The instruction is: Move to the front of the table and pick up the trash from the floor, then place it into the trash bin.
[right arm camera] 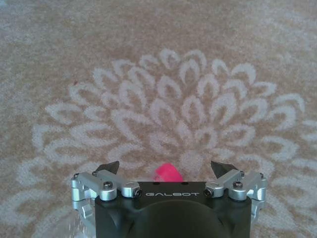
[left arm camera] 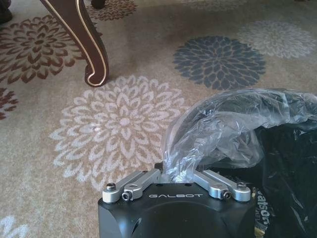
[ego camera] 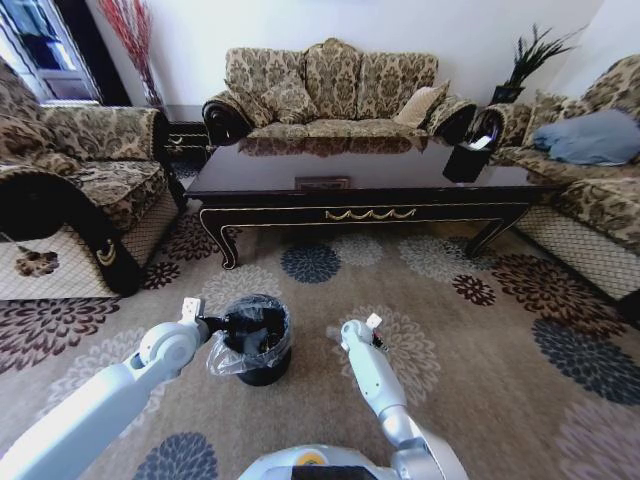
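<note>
The left gripper (left arm camera: pixel 176 181), its arm reaching low and forward, is clenched on the plastic bag (left arm camera: pixel 223 129) at the rim of the trash bin (ego camera: pixel 256 340). Beside the bin, the right gripper (right arm camera: pixel 166 171) hangs spread apart above the carpet (right arm camera: pixel 158 74), a pink bit (right arm camera: pixel 167 173) between its jaws. The table (ego camera: pixel 360 190) stands beyond the bin.

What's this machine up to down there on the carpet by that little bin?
It is tidying a living room floor. Its left hand has pinched the crinkly plastic liner at the rim of the small black trash bin, which stands on the flowered carpet in front of the long dark table. Its right hand hangs open just above the carpet beside the bin, with something small and pink between its fingers.
</note>
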Available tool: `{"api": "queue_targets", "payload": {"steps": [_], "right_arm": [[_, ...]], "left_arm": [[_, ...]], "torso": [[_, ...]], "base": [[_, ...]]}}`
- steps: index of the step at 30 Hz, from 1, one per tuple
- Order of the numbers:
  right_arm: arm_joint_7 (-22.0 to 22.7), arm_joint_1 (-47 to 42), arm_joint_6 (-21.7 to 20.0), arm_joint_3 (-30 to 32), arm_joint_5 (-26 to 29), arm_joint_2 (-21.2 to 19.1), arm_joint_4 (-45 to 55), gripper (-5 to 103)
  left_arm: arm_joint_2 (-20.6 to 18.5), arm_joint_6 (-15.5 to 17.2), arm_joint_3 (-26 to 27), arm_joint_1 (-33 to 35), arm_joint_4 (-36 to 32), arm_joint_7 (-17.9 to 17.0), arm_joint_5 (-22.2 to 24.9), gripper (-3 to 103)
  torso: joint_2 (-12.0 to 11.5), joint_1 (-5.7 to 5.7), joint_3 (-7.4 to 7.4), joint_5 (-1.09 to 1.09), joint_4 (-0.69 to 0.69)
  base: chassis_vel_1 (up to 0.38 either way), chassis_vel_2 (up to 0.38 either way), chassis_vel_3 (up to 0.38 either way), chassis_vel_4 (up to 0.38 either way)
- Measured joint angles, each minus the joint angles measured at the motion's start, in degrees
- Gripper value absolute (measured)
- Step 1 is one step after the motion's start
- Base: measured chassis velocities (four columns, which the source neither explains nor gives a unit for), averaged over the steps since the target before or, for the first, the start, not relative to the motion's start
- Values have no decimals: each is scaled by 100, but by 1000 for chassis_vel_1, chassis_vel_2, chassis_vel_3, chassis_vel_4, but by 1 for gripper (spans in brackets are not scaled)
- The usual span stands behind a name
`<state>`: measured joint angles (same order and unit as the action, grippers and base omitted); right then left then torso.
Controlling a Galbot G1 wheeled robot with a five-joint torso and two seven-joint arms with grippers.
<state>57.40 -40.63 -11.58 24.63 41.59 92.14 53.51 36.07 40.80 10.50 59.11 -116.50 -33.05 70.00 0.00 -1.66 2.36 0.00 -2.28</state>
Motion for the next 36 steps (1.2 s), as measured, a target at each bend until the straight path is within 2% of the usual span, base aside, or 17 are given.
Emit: {"api": "queue_targets", "payload": {"steps": [4, 6, 12, 13, 16, 17, 19, 21, 22, 24, 25, 26, 27, 30, 31, 34, 36], "right_arm": [[-85, 0, 33, 2, -43, 0, -52, 100], [-168, -41, 258, -19, -306, -1, -72, 100], [-193, -186, 331, -66, -607, -2, 128, 100], [-229, -319, 332, -108, -821, -1, 292, 100], [-838, -930, 295, -251, -1498, -2, 1044, 100], [-838, -930, 295, -251, -1498, -2, 1044, 100], [-1654, -1400, 264, -310, -1889, -84, 1805, 100], [-2532, -1864, 409, -420, -2028, -657, 2535, 100], [-2532, -1864, 409, -420, -2028, -657, 2535, 100], [-3118, -2144, 619, -414, -2043, -1108, 2901, 100], [-3555, -2318, 757, -398, -2042, -1385, 3105, 100], [-4171, -2534, 1032, -364, -2074, -1761, 3269, 100], [-4171, -2534, 1032, -364, -2074, -1761, 3269, 100], [-5111, -2773, 1623, -345, -2415, -2448, 3188, 100], [-5536, -2842, 1915, -371, -2516, -2811, 3032, 100], [-5916, -2869, 2117, -424, -2540, -3059, 2873, 100], [-6592, -2785, 2448, -558, -2723, -3366, 2475, 100]], "left_arm": [[-10, -2, 0, -19, 0, -1, 11, 4], [-4, -4, -4, -22, 0, -1, 18, 4], [47, -8, -22, -15, 8, 0, 19, 4], [57, -8, -24, -16, 10, 1, 19, 4], [52, -8, 2, -17, 10, 7, 27, 4], [52, -8, 2, -17, 10, 7, 27, 4], [44, -8, 95, 14, 6, 37, 46, 4], [40, -6, 235, 66, 9, 66, 46, 4], [40, -6, 235, 66, 9, 66, 46, 4], [40, -1, 290, 94, 23, 73, 51, 4], [40, 3, 317, 112, 27, 79, 62, 4], [42, 4, 336, 123, 27, 91, 75, 4], [42, 4, 336, 123, 27, 91, 75, 4], [40, 12, 351, 125, 26, 72, 101, 4], [38, 18, 353, 122, 23, 57, 112, 4], [37, 22, 353, 114, 15, 38, 130, 4], [22, 37, 369, 109, -21, 15, 179, 4]], "torso": [[0, 0, 0, 0, 0], [0, 0, 0, 0, 0], [0, 0, 0, 0, 0], [0, 0, 0, 0, 2], [0, 0, 0, 0, -1], [0, 0, 0, 0, -1], [0, 0, 0, 4, 3], [0, 0, 0, 0, 4], [0, 0, 0, 0, 4], [0, 0, -1, 0, -3], [0, 0, -1, 0, -4], [0, 0, 0, 2, -4], [0, 0, 0, 2, -4], [0, 0, -1, 3, 2], [1, 0, -1, 0, 3], [0, 0, 0, -1, -1], [1, 0, 0, 3, -3]], "base": [[0, 0, 0, 0], [0, 0, 0, 0], [0, 0, 0, 0], [0, 0, 0, 0], [0, 0, 0, 0], [0, 0, 0, 0], [0, 0, 0, 0], [0, 0, 0, 0], [0, 0, 0, 0], [0, 0, 0, 0], [0, 0, 0, 0], [0, 0, 0, 0], [0, 0, 0, 0], [0, 0, 0, 0], [0, 0, 0, 0], [0, 0, 0, 0], [0, 0, 0, 0]]}}
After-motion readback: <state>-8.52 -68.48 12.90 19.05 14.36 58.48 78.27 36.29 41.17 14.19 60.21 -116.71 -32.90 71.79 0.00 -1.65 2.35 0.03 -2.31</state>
